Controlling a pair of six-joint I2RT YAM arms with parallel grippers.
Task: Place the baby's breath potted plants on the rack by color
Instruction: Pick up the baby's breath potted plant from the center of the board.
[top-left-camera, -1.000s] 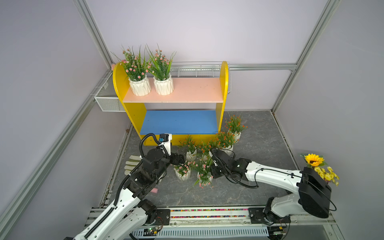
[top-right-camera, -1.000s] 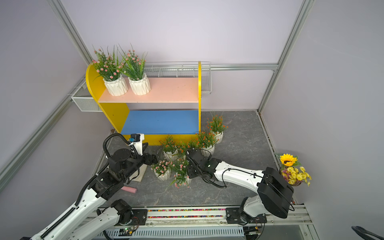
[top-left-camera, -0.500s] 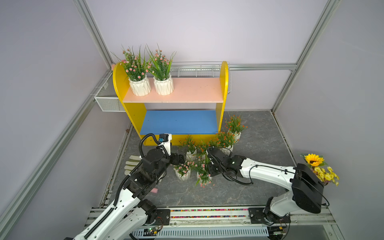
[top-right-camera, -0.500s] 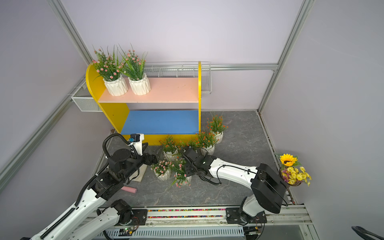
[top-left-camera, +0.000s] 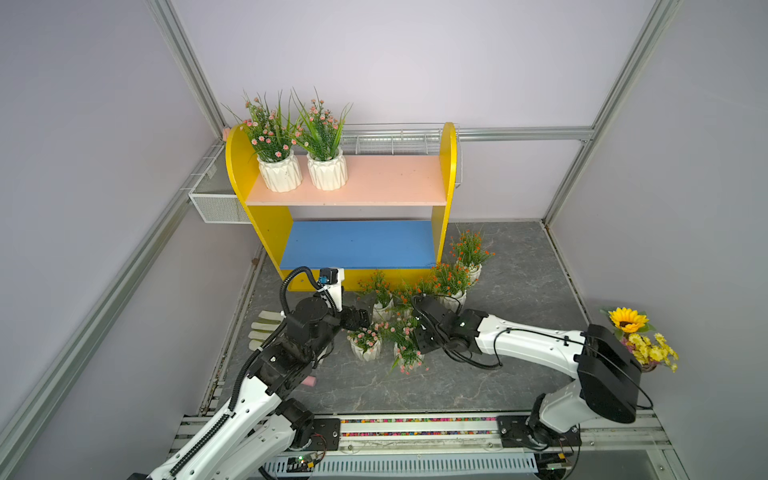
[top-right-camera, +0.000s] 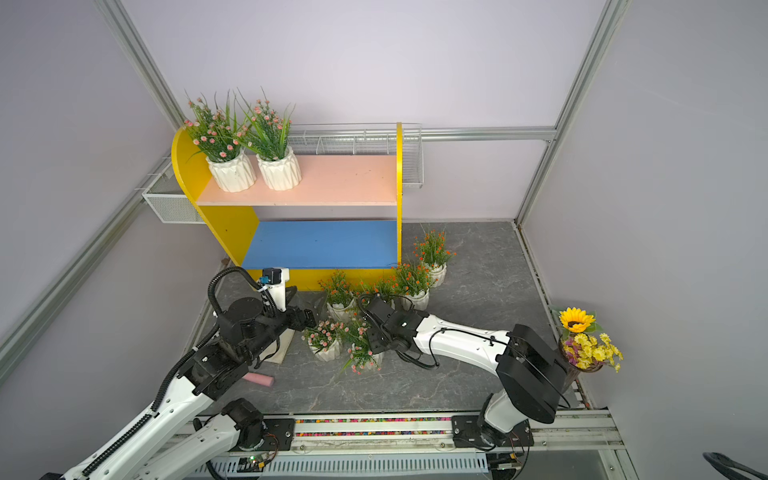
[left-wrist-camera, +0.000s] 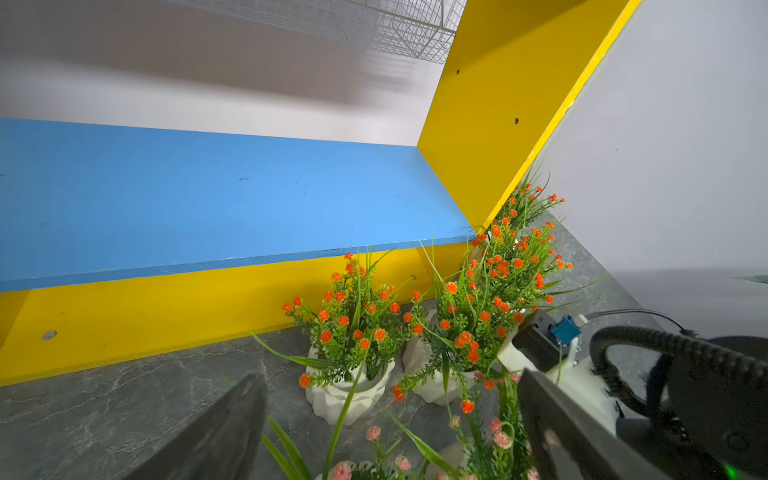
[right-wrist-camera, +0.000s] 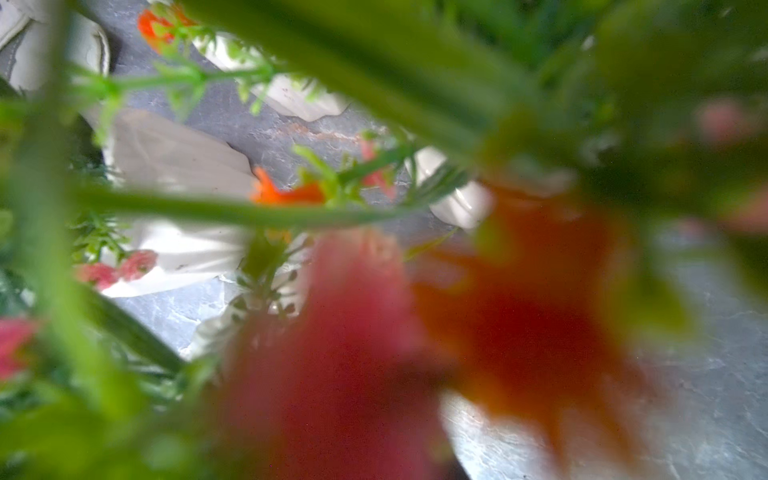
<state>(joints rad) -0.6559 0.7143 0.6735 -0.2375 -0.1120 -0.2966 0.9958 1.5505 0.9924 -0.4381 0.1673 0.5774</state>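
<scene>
In both top views we see the yellow rack (top-left-camera: 448, 166) against the back wall. Two pink-blossomed potted plants (top-left-camera: 276, 145) stand side by side at the left end of its pink upper board (top-left-camera: 382, 183), above the blue lower board (top-left-camera: 357, 245). On the grey floor (top-left-camera: 519, 291), before the rack's right end, four orange-red potted plants (top-left-camera: 451, 280) cluster close to the rack, and a pink pair (top-left-camera: 365, 337) stands just in front of them. The left gripper (top-left-camera: 365, 316) sits at the cluster's left edge, near the pink pair. The right gripper (top-right-camera: 368, 332) is sunk into the foliage from the other side, and we cannot tell there whether it is closed. A sunflower bouquet (top-left-camera: 636, 336) stands well apart at the right wall. In the left wrist view, the left gripper's (left-wrist-camera: 392, 380) dark fingers (left-wrist-camera: 232, 424) are spread wide with nothing clamped. An orange-red plant in its white pot (left-wrist-camera: 349, 395) stands ahead of them, and pink blossoms (left-wrist-camera: 374, 432) show low between them. The right arm (left-wrist-camera: 706, 395) reaches in beside the plants. The right wrist view is filled with blurred green stems and red and pink blossoms, with white pot facets (right-wrist-camera: 174, 158) and grey floor behind. The right pincer's fingers are hidden, so we cannot tell its state or whether it holds anything.
</scene>
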